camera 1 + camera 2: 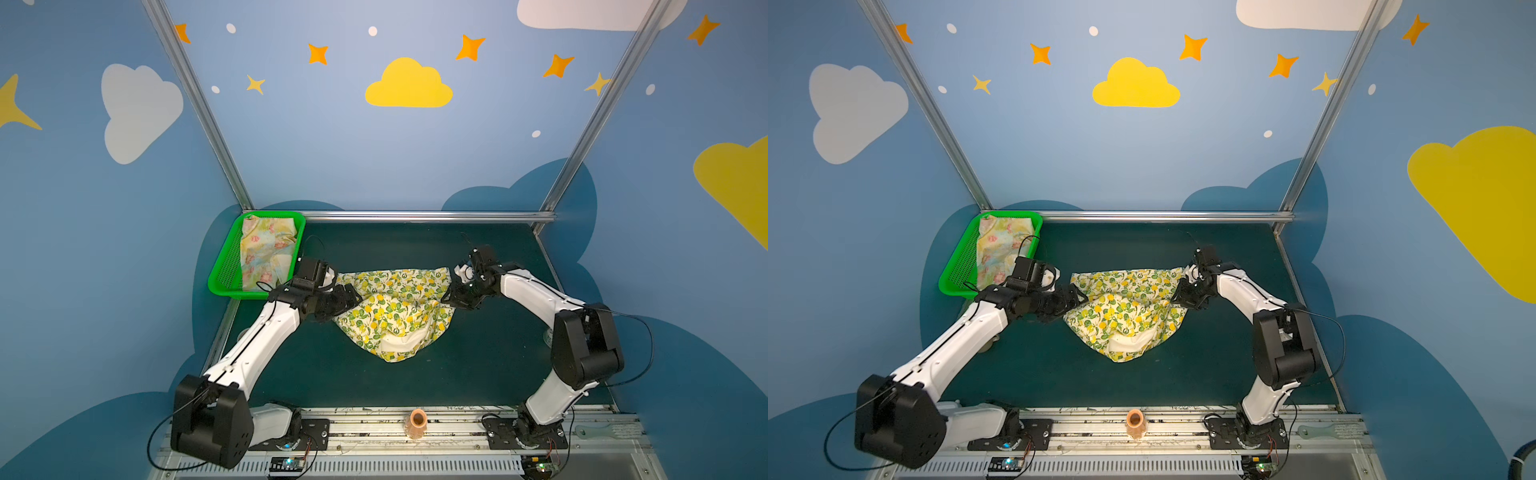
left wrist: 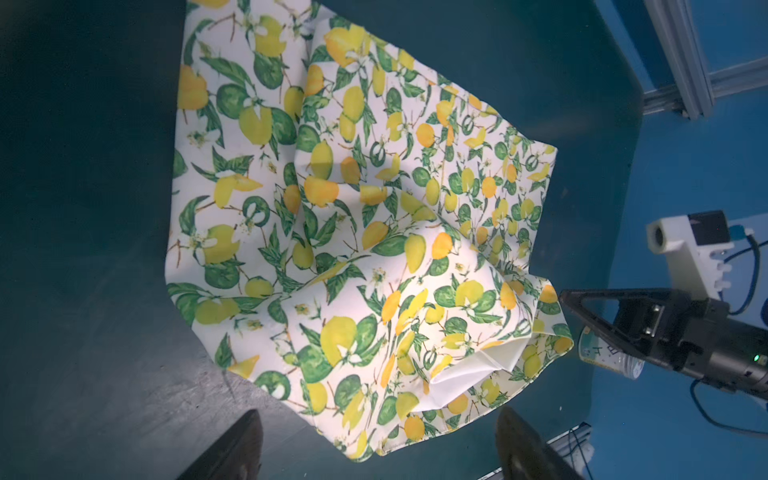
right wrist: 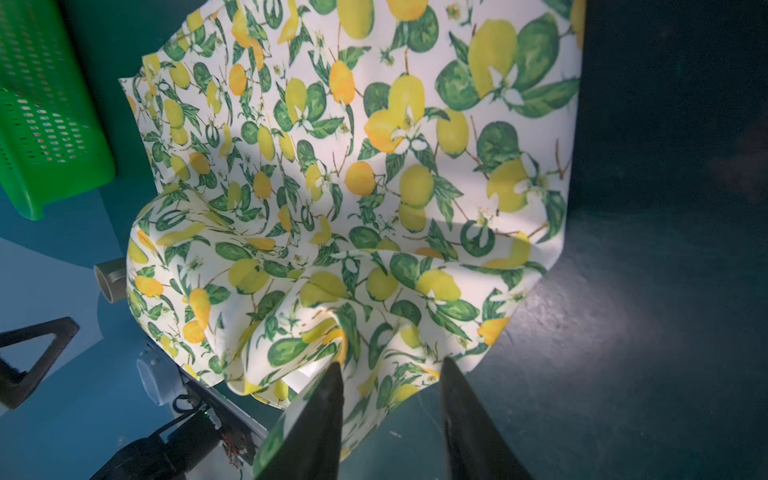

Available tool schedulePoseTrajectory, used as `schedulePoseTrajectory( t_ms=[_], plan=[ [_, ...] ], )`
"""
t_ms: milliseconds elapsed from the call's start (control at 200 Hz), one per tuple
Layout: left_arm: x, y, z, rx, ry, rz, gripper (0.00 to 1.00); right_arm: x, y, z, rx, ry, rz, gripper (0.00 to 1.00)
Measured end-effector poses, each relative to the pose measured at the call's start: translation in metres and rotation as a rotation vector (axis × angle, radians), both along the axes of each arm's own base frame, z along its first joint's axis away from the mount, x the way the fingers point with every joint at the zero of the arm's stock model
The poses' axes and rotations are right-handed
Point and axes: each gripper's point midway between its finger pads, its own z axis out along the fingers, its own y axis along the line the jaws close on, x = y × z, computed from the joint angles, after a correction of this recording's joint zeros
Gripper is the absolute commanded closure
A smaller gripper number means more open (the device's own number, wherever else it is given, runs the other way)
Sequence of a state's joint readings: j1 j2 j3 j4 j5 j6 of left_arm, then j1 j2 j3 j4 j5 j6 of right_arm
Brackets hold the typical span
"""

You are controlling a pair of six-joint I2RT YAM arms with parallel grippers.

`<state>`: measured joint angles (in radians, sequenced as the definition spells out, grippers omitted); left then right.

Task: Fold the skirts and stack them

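1. Judging by its creases, the lemon skirt (image 1: 395, 316) is thin, light and limp; it should sag and slide instead of holding a shape, and a shallow pinch may slip off, so the two far corners look the best places to take it
2. It lies rumpled in the middle of the dark mat (image 1: 478, 365) between the arms; the flowered skirt (image 1: 266, 249) sits in the green basket (image 1: 220, 278) at the far left
3. Its long axis runs left to right along the straight far edge; the cloth narrows toward the near side, where white lining (image 1: 399, 343) shows; I cannot tell waist from hem
4. The left gripper (image 2: 380, 440) has its jaws wide apart, holding nothing, at the left corner; the right gripper (image 3: 390, 365) has its jaws partly apart, with a fold lying loose against one finger
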<state>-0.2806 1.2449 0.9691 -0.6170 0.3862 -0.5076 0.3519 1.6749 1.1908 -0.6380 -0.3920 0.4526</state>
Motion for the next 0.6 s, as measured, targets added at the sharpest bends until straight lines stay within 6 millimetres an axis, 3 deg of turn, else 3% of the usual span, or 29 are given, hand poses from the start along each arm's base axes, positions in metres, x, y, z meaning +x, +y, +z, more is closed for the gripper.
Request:
schedulePoseTrajectory(
  t_ms=[145, 325, 466, 601],
  plan=[
    [-0.039, -0.02, -0.007, 0.036, 0.02, -0.103, 0.15, -0.023, 0.01, 0.011, -0.075, -0.065, 0.09, 0.6],
    [-0.077, -0.025, -0.044, 0.079, 0.147, -0.15, 0.16, -0.051, 0.028, 0.01, -0.208, -0.13, 0.212, 0.58],
    [-0.089, -0.028, -0.061, 0.104, 0.211, -0.154, 0.16, -0.069, 0.036, 0.005, -0.335, -0.178, 0.29, 0.57],
    [-0.087, -0.032, -0.069, 0.113, 0.228, -0.141, 0.17, -0.083, 0.034, 0.001, -0.446, -0.202, 0.337, 0.57]
  ],
)
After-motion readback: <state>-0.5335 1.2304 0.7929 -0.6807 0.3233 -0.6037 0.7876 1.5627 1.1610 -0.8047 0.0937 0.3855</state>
